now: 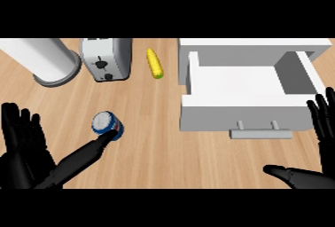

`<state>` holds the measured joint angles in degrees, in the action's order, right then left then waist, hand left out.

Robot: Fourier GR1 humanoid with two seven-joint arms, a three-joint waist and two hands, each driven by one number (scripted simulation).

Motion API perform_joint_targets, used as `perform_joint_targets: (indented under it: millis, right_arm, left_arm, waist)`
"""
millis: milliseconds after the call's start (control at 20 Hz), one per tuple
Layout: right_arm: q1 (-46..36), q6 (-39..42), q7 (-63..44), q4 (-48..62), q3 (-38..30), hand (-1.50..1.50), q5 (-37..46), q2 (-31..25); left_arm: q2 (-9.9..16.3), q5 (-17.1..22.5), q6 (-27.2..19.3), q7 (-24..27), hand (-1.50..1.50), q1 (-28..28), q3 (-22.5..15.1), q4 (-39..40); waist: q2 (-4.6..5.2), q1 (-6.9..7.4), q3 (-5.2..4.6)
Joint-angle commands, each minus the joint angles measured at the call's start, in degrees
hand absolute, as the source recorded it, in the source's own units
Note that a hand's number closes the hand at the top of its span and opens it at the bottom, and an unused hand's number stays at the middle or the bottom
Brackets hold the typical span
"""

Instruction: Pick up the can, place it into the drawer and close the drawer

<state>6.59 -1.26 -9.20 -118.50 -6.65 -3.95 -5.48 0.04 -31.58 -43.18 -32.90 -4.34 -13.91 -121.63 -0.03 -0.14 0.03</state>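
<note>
On the light wooden table, the robot's black left hand lies at the near left, fingers spread, one outstretched and partly hiding the small blue-and-silver can, which stands upright just to its far right. Farther off are a white cylinder, a silver toaster and a yellow corn cob. The open white drawer lies well right. The right hand rests open at the right edge.

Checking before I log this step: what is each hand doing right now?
Left hand: open, fingers straight, thumb tip in front of the can, not gripping it.
Right hand: open, holding nothing, fingers up beside the open drawer.
</note>
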Motion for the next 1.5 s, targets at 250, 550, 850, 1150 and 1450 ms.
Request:
perform_joint_targets:
  millis: [250, 550, 850, 1150, 1450]
  right_arm:
    - [0.52, 1.03, 2.85, 2.27, -0.07, -1.50, 1.36, 1.07]
    - [-0.43, 1.98, -1.01, -1.54, -2.60, -1.50, -1.11, -0.91]
    - [4.62, 2.72, 0.71, -6.16, -2.06, -1.50, -0.60, 1.32]
    - [2.44, 4.21, -0.35, -3.30, -6.71, -1.50, -3.16, -1.32]
    - [5.98, 5.68, -2.76, -9.61, -7.79, -1.50, -5.37, -0.31]
  left_arm:
    - [-0.04, 1.38, -6.01, -0.92, -1.50, 5.12, -2.53, 9.89]
    - [0.34, 12.90, -7.86, 12.99, -1.50, 0.20, -1.94, 17.86]
    - [-0.04, 16.40, -12.46, 16.49, -1.50, 4.08, -2.52, 26.53]
    - [-0.04, 31.40, -17.61, 36.52, -1.50, -0.72, -4.75, 35.17]
    - [-0.04, 41.23, -15.97, 44.39, -1.50, 2.54, -0.99, 41.85]
  waist:
    - [0.02, -0.02, -0.03]
    - [0.02, 0.07, -0.08]
    - [-0.01, -0.09, -0.04]
    - [0.06, 0.00, -0.10]
    - [-0.01, -0.19, -0.07]
